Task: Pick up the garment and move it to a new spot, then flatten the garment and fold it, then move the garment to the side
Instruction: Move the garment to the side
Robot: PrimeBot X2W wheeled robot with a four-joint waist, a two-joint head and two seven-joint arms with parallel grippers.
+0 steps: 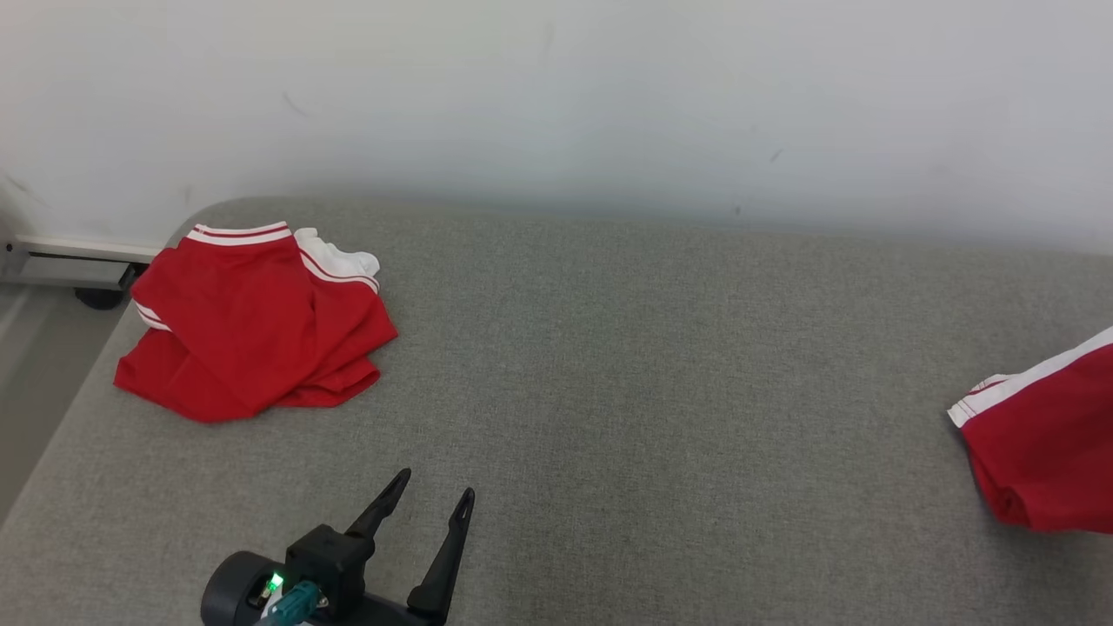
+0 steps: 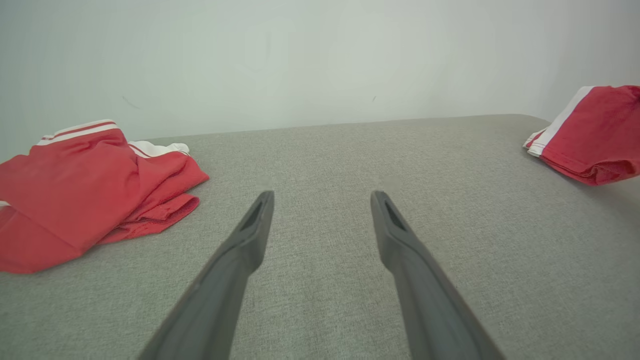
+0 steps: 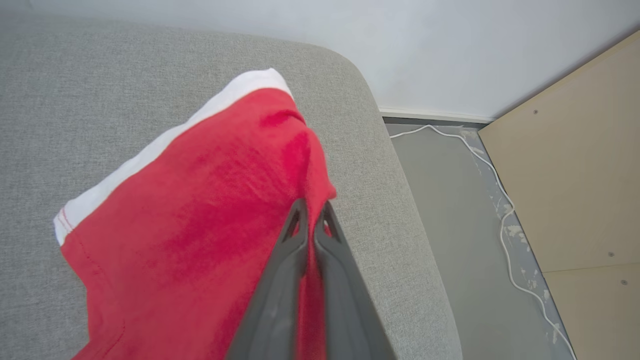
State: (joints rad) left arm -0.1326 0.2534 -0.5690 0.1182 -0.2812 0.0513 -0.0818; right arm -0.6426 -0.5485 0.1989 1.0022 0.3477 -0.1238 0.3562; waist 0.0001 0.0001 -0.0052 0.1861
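Right hand (image 3: 310,207): fingers together, clamped on a fold of the red garment (image 3: 200,210). Cloth drapes down and to the left from the pinch in the right wrist view. A white band runs along the upper left edge.

Garment (image 1: 1052,443) sits at the far right of the bed (image 1: 661,365) in the head view, cut off by the frame edge, with the white-trimmed corner pointing inward. In the left wrist view the garment (image 2: 595,135) looks bunched and raised near the bed's (image 2: 325,150) right corner. Cannot tell whether its lower edge touches the fabric.

Left hand (image 1: 436,484): fingers apart, nothing between them. Low over the near-left part of the bed, tips pointing toward the wall (image 1: 556,87). The left wrist view shows the left hand (image 2: 324,195) with bare grey cloth between its two fingers.

Second garment (image 1: 243,339): red with white stripes, in a loose crumpled heap at the bed's far-left corner, well apart from both hands. A white piece pokes out at its back edge. From the left wrist it (image 2: 75,190) lies to the left of the fingers.

Right wrist view also takes in the rounded bed (image 3: 75,100) corner, grey floor (image 3: 450,200) beyond it, a white cable (image 3: 500,220) trailing across the floor, and a tan board (image 3: 575,175) at the right.
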